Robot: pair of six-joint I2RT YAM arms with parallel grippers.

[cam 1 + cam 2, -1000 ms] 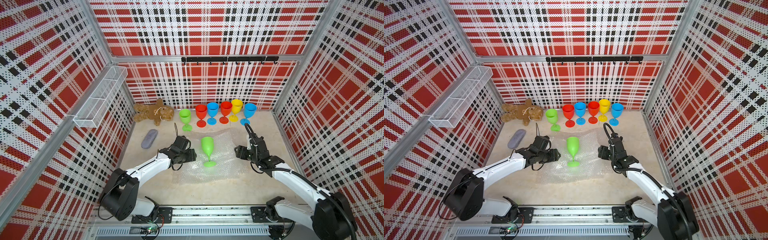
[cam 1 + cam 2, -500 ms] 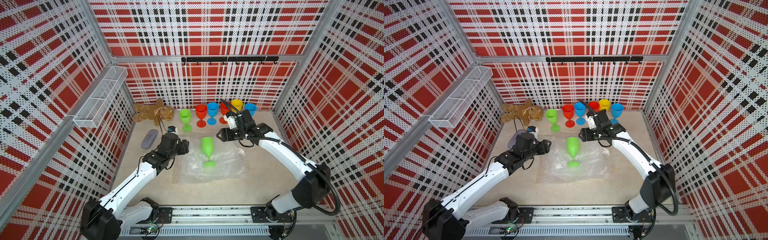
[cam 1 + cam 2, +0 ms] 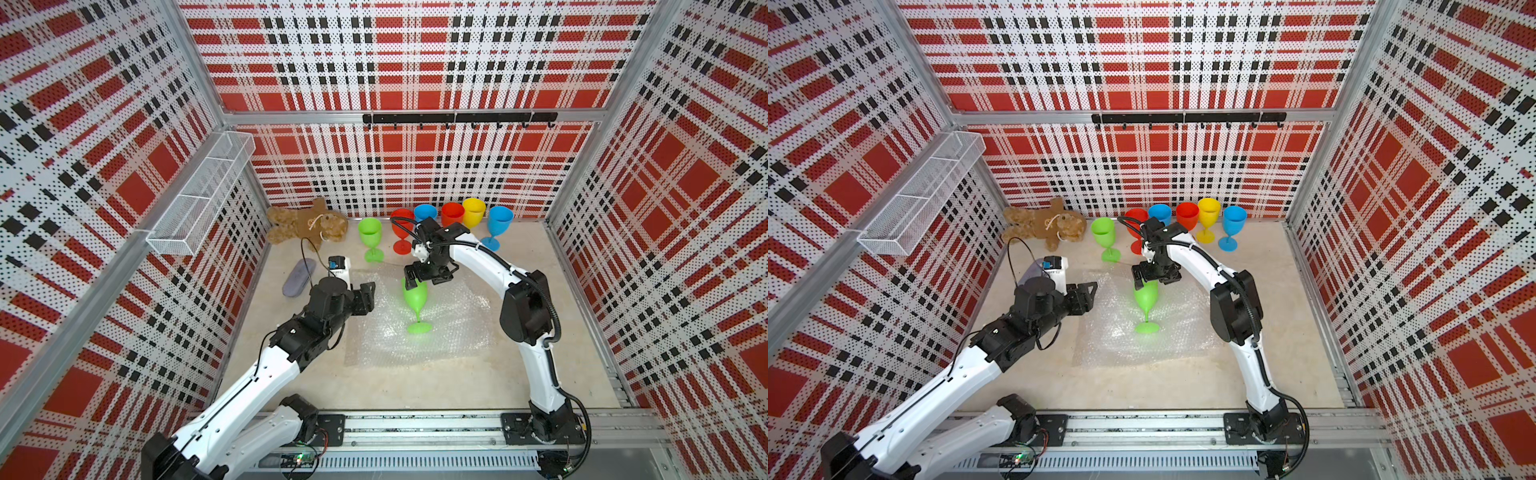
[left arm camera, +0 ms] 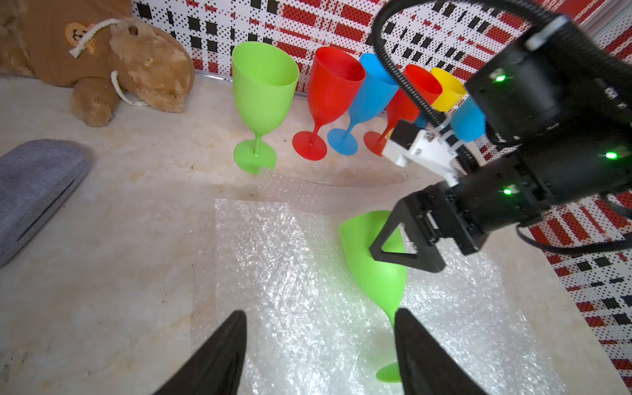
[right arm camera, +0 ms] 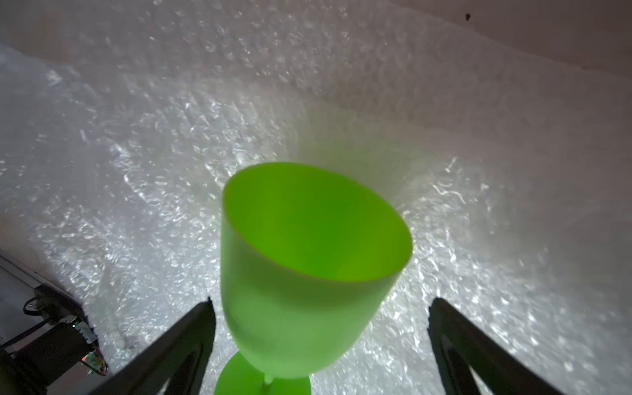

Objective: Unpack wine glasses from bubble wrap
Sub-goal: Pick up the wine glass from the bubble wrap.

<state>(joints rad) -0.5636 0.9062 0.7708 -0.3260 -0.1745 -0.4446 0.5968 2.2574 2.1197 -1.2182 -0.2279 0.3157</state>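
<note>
Green opaque plastic stemmed goblet [image 3: 417,297] stands, as far as the views tell, upright on its round foot on the clear, shiny bubble wrap [image 3: 453,328], which lies spread flat on the pale surface [image 3: 415,386]. No wrap covers the goblet.

The right pincer [image 5: 321,304] is spread and straddles the bowl below the rim. One black finger [image 5: 191,335] sits just beside the bowl wall and the other stands clear of it, so nothing is pinched. The left pincer [image 4: 320,312] is likewise spread and empty, hovering at the wrap's edge on the robot's left, apart from the goblet.

Along the back wall a row of six more plastic goblets [image 4: 367,95] stands bare: green, red, blue, red, yellow, blue. A brown teddy bear [image 3: 307,224] and a grey oval pouch [image 3: 296,278] lie off to the left, clear of the wrap.

All seven goblets show unwrapped, so the unpacking itself looks finished. What seems left is gripping this last goblet, lifting it off the wrap and setting it with the row. Whether the wrap is one sheet or several stacked cannot be told.
</note>
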